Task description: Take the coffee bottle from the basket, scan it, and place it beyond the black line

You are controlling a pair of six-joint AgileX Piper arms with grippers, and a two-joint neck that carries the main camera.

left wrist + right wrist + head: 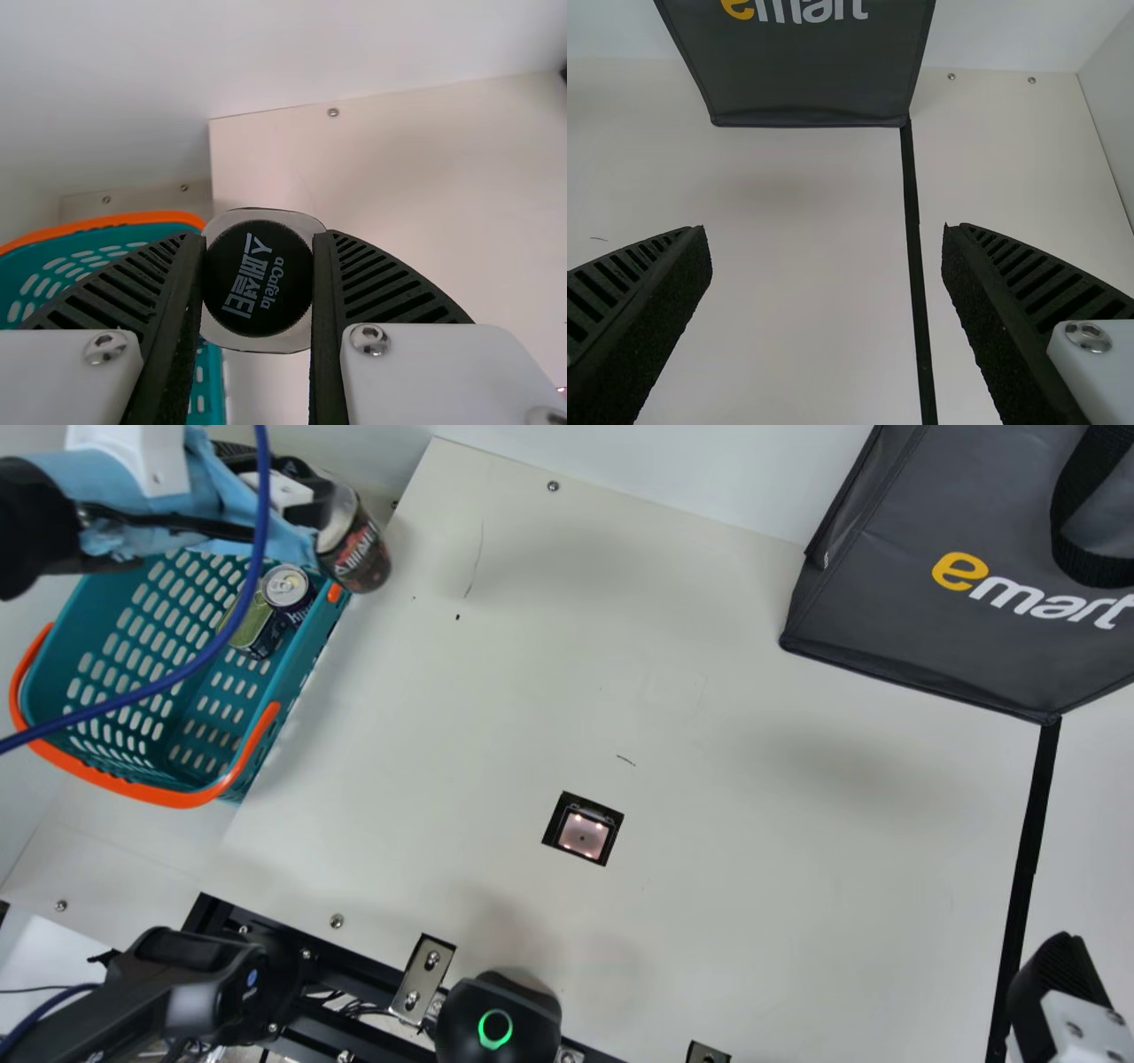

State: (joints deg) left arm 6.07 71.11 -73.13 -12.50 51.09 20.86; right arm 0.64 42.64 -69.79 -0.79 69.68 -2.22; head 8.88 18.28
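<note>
The left tool was clamped on the coffee bottle, which was found outside the basket, close to its edge, while the right tool, near the black line of the bench, had its two fingers well apart.

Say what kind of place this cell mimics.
Likely a mock store checkout on a robot bench: a teal plastic basket with orange handles holding drink cans, a square scanner window set in the cream table, and a dark grey fabric shopping bag.
</note>
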